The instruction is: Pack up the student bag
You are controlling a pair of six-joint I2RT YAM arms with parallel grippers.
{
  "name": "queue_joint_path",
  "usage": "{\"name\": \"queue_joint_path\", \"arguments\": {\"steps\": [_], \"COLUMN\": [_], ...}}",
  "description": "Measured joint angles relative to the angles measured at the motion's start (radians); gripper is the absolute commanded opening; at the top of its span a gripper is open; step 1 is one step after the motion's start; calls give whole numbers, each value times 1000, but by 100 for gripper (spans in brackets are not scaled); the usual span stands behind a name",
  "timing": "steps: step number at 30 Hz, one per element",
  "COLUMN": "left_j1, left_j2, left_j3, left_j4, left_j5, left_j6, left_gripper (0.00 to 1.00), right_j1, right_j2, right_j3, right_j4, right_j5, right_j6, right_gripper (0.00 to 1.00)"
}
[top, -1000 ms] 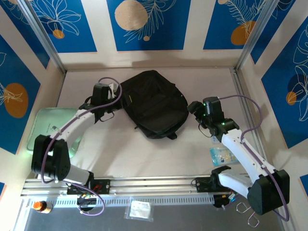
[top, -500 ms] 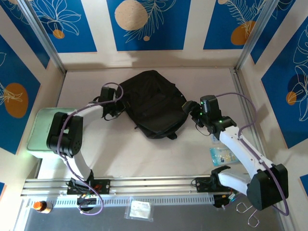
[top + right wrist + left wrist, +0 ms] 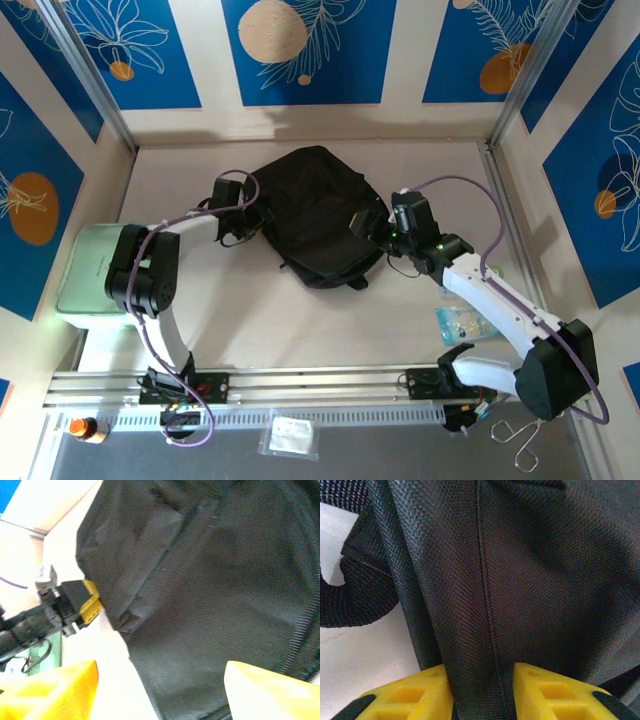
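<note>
The student bag (image 3: 318,215), a large black fabric backpack, lies flat at the middle of the table. My left gripper (image 3: 252,215) is at its left edge. In the left wrist view the yellow fingers (image 3: 420,695) are at a fold of the bag's fabric (image 3: 530,580) on both sides, and my left gripper (image 3: 482,680) is still closing on it. My right gripper (image 3: 378,235) is at the bag's right edge. In the right wrist view it (image 3: 160,680) stands open, wide apart over the bag's cloth (image 3: 210,580), with the left gripper's yellow finger (image 3: 90,605) beyond.
A pale green board (image 3: 90,270) lies at the left under the left arm. A clear packet (image 3: 462,322) lies by the right arm's base. A black strap (image 3: 355,600) curls beside the bag. Metal posts and walls bound the table.
The left gripper has reached the bag's left edge and is closing on its fabric. The right gripper has moved left to the bag's right edge, its jaws a little narrower.
</note>
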Motion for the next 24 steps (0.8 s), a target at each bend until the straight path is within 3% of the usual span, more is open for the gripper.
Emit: {"name": "queue_joint_path", "arguments": {"steps": [8, 15, 24], "left_j1": [3, 3, 3], "left_j2": [5, -24, -215], "left_j3": [9, 8, -48], "left_j4": [14, 10, 6], "left_j5": [19, 27, 63], "left_j6": [-21, -22, -34], "left_gripper": [0, 0, 0], "right_j1": [13, 8, -85], "right_j2": [86, 230, 481], "right_j3": [31, 22, 97], "right_j4": [19, 19, 48], "right_j5": [-45, -110, -187], "right_j6": [-11, 61, 37], "right_gripper": [68, 68, 66]}}
